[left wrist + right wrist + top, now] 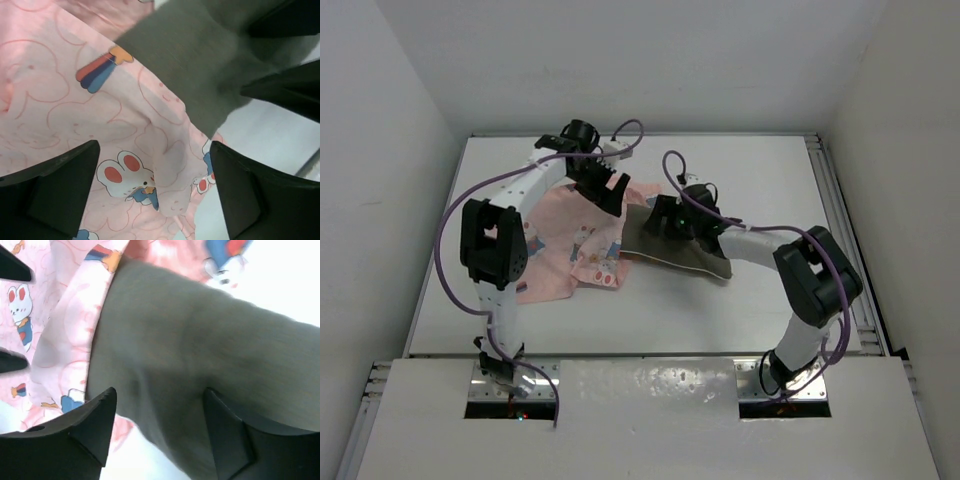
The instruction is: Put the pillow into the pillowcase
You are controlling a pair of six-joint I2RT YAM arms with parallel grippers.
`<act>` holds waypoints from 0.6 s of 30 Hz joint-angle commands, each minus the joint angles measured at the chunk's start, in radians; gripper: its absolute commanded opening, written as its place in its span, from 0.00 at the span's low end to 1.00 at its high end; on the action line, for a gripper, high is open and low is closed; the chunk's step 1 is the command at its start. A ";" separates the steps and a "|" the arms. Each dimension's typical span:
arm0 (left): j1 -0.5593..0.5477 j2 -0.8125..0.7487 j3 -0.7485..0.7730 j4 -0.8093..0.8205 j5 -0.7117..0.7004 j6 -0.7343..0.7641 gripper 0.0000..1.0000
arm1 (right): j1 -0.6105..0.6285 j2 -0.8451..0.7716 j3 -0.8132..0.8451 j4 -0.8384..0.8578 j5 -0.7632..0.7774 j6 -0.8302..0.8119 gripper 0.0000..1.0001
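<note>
Your left claw (154,150) is spread wide over the pillowcase (50,100), right claw (160,392) gaping too, just above the pillow (200,340).

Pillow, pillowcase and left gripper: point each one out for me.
pillow (672,252), top external view, grey face near its front edge.
pillowcase (558,258), top external view, flat pink middle.
left gripper (155,150), left wrist view, midway between its fingertips.

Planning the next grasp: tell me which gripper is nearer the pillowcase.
Left. The left gripper hangs directly over the pillowcase, at the edge where the pillow enters; the right gripper is beside it, over the pillow.
</note>
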 commanded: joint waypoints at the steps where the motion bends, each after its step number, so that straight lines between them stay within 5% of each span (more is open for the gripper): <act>1: -0.009 -0.048 0.064 0.103 -0.066 -0.048 0.87 | -0.077 -0.101 -0.038 0.081 -0.027 0.012 0.77; 5: -0.041 0.042 0.142 0.078 -0.096 -0.053 0.73 | -0.123 -0.112 0.016 -0.015 0.004 -0.043 0.89; 12: -0.098 0.183 0.226 0.127 -0.237 -0.102 0.83 | -0.148 -0.012 0.152 -0.223 0.033 -0.134 0.99; 18: -0.104 0.265 0.268 0.154 -0.324 -0.137 0.67 | -0.106 0.047 0.117 -0.235 -0.062 -0.165 0.99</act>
